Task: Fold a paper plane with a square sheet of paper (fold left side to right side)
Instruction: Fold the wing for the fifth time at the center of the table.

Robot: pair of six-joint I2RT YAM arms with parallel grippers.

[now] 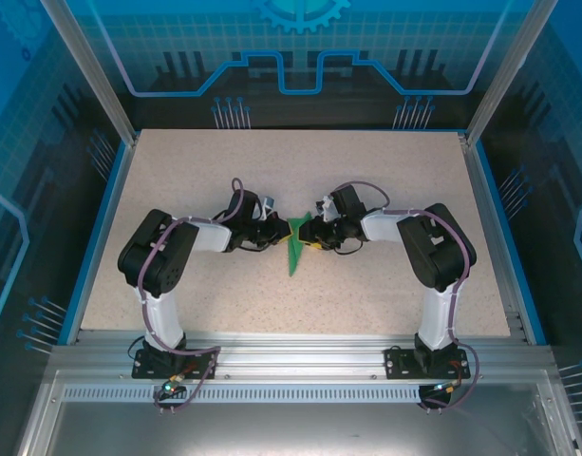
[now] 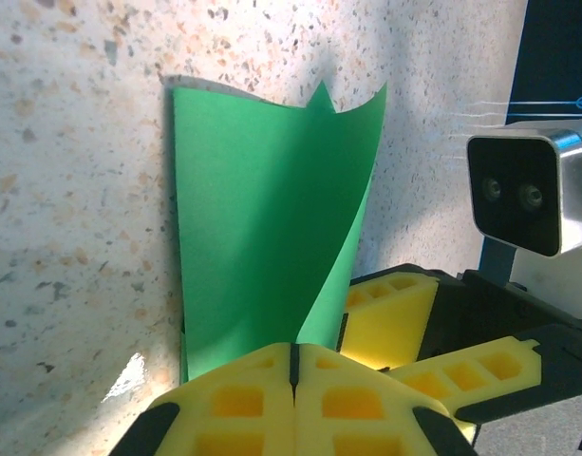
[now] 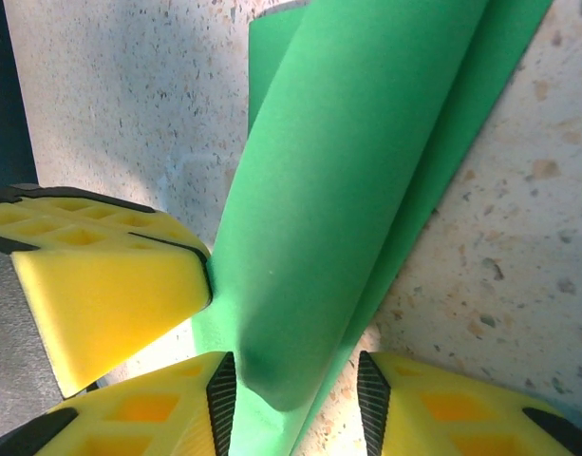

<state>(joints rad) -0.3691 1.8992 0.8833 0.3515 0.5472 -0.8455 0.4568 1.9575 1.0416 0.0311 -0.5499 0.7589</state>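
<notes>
Speckled beige table (image 1: 366, 180) inside blue printed walls carries both arms, whose wrists meet at its middle. Between them lies the paper (image 1: 295, 255), a narrow green shape tapering toward the bases. The left gripper (image 2: 292, 359) has its yellow fingers pressed together on the paper's near edge, holding one flap up so that it curls toward the right, probably to carry that side across. The right gripper (image 3: 291, 380) stands with jaws spread either side of the rolled flap without squeezing it, likely placed to steady or receive the fold. The curl passes between its fingers, and the lower layer rests flat on the table.
</notes>
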